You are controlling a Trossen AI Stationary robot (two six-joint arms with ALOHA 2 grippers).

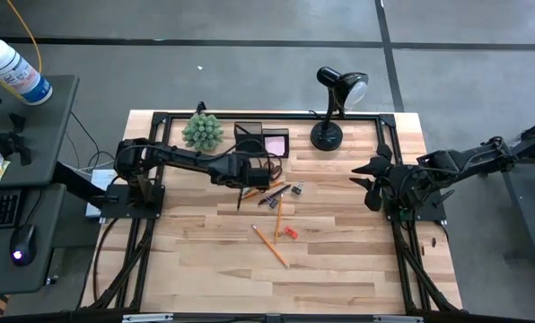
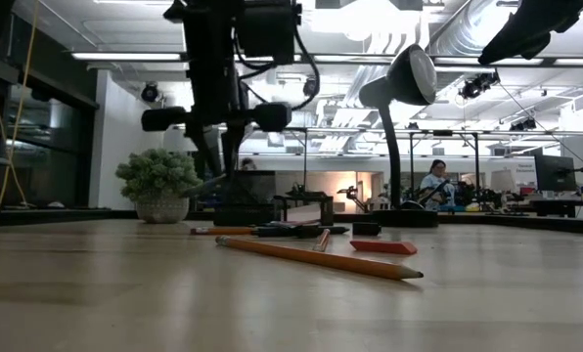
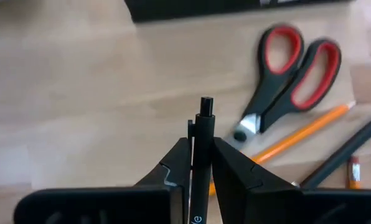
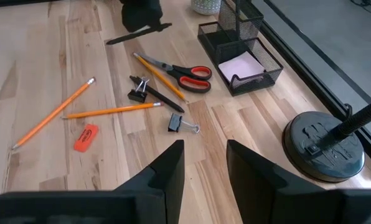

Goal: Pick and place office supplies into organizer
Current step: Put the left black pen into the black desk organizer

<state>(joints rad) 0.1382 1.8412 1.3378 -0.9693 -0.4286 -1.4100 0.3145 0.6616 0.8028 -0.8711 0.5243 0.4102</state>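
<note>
My left gripper (image 1: 243,182) hangs over the middle of the table, just near of the black mesh organizer (image 1: 252,139), and is shut on a dark pen (image 3: 201,149). The pink sticky pad (image 4: 240,65) lies in the organizer's low compartment. Red-and-black-handled scissors (image 3: 291,71), two pencils (image 1: 269,242), a red eraser (image 1: 290,231), another dark pen (image 4: 157,96) and two dark clips (image 4: 179,124) lie flat on the wood. My right gripper (image 4: 204,163) waits open at the table's right side. My left gripper pinches the dark pen's shaft (image 3: 201,167) between its two fingers (image 3: 173,171). The pen's button end with the clip (image 3: 205,107) sticks out past the fingertips. The pen is tilted, and its lower end (image 1: 239,206) points toward the near edge, above the wood.
A black desk lamp with a round base (image 1: 327,136) stands right of the organizer, and a green spiky plant (image 1: 202,131) stands left of it. Bare wood (image 1: 339,269) stretches along the near half. A person sits far behind the table (image 2: 436,186).
</note>
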